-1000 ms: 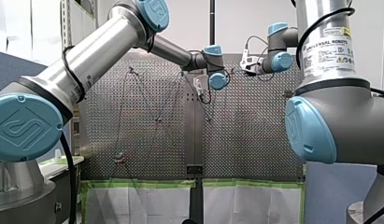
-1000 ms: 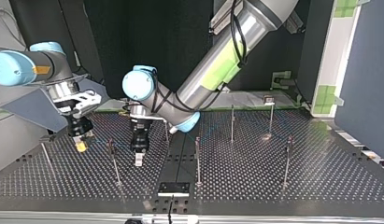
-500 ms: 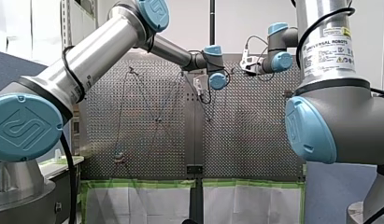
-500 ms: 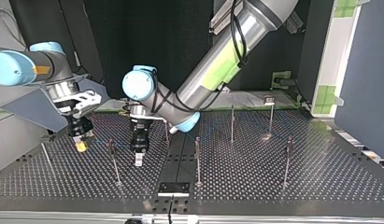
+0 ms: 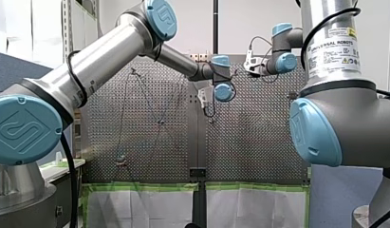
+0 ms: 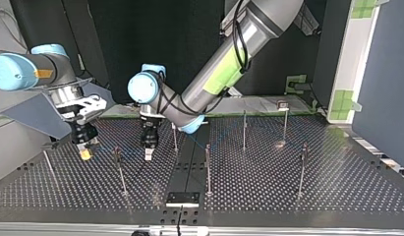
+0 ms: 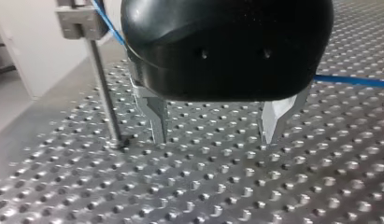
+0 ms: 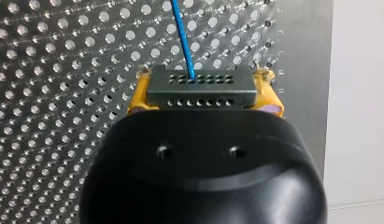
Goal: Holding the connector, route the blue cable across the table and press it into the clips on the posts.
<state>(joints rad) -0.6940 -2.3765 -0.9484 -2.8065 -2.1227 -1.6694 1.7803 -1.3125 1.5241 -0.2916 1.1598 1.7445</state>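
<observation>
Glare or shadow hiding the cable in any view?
Left wrist view: table dimples glint, yet the cable reads plainly past my left gripper. Right wrist view: no glare, cable plain leaving the connector. Top view: one bright glint on the table by a post; cable faint. Front view: even light, cable barely shows.

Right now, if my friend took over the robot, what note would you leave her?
My left gripper: open, empty, over the table.
My right gripper: shut on the connector, yellow pads either side.
The blue cable leaves the connector and passes the clip on the post beside my left gripper.
Done: that clip seems threaded.
Left: check the other posts; I cannot tell which hold cable.
</observation>
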